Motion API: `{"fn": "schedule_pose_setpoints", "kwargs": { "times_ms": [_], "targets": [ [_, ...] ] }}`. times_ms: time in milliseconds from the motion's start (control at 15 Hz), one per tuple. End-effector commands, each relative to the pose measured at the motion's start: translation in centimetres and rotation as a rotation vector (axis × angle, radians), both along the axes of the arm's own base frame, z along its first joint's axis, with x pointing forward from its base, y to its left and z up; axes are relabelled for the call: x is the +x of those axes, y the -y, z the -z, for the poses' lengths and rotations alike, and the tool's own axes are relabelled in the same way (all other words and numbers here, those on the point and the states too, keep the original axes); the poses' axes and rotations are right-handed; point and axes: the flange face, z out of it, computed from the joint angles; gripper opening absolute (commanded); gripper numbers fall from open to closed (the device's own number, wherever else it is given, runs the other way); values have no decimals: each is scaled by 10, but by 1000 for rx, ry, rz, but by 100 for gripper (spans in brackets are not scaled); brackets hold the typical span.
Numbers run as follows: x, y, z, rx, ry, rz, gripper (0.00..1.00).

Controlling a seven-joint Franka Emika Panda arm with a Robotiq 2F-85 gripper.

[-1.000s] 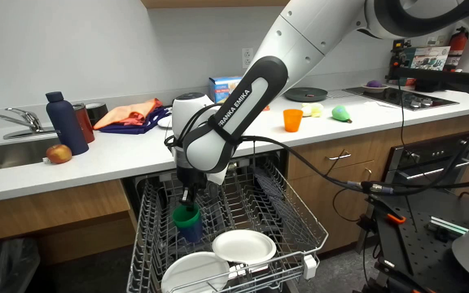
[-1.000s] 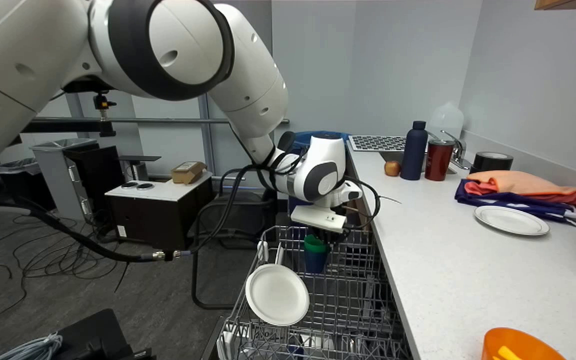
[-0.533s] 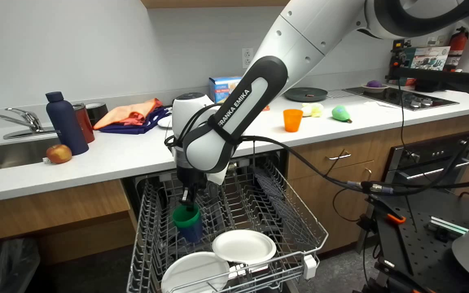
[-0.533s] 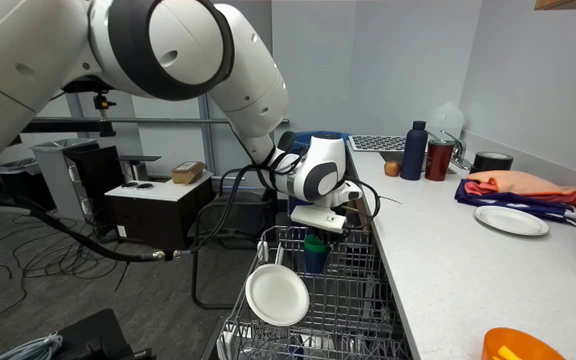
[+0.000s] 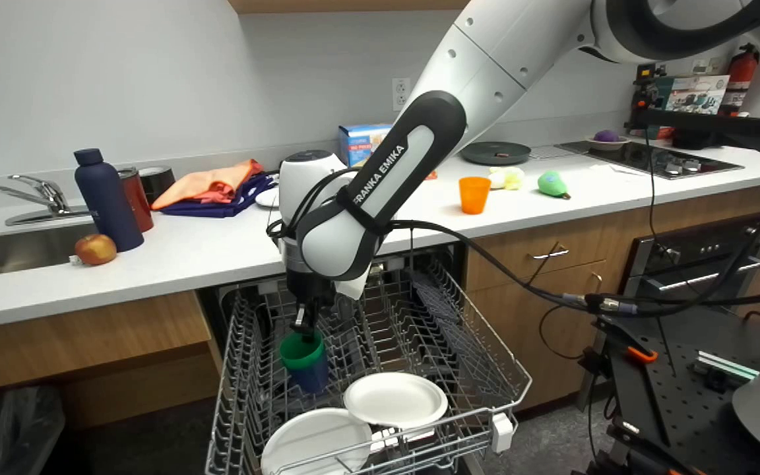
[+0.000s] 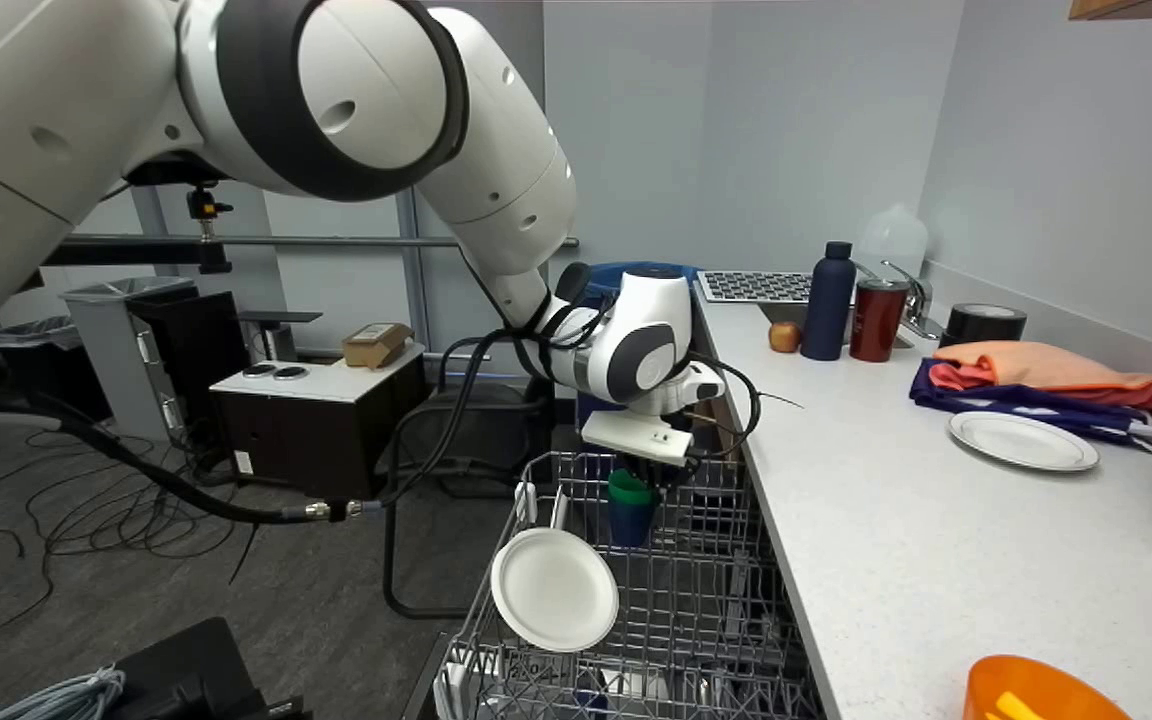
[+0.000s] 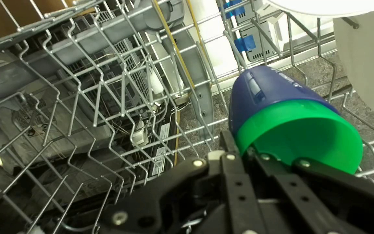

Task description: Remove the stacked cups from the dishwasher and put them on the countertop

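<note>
- Stacked cups [image 7: 287, 109]: a short nest in two visible colours, blue outside and bright green inside; how many cups it holds cannot be told.
- Outer blue plastic cup [image 7: 265, 87]: deep blue, narrowing toward its base, with pale oblong patches on the side; whether these are markings or glare is unclear.
- Inner green plastic cup [image 7: 304, 139]: a broad green band projects beyond the blue rim; the round mouth shows darker, shaded green within.
- Position: in both exterior views the stack stands mouth upward in the grey wire dishwasher rack [image 5: 413, 343], near a round white plate [image 5: 396, 399].
- Black fingers [image 7: 228, 142]: gripping the stack by its wall at the rim, one outside, one within the mouth.
- Flat white bench [image 5: 215, 247]: carries a tapered, translucent orange cup [image 5: 474, 194], well apart from the stack.
</note>
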Motion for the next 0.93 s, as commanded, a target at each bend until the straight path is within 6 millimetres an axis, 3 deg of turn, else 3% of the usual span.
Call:
{"fn": "schedule_pose_setpoints", "kwargs": {
  "times_ms": [0,800,867],
  "targets": [
    [1,0,0,0,-1,0,6],
    [1,0,0,0,-1,0,6],
    [1,0,0,0,-1,0,2]
  ]
}}
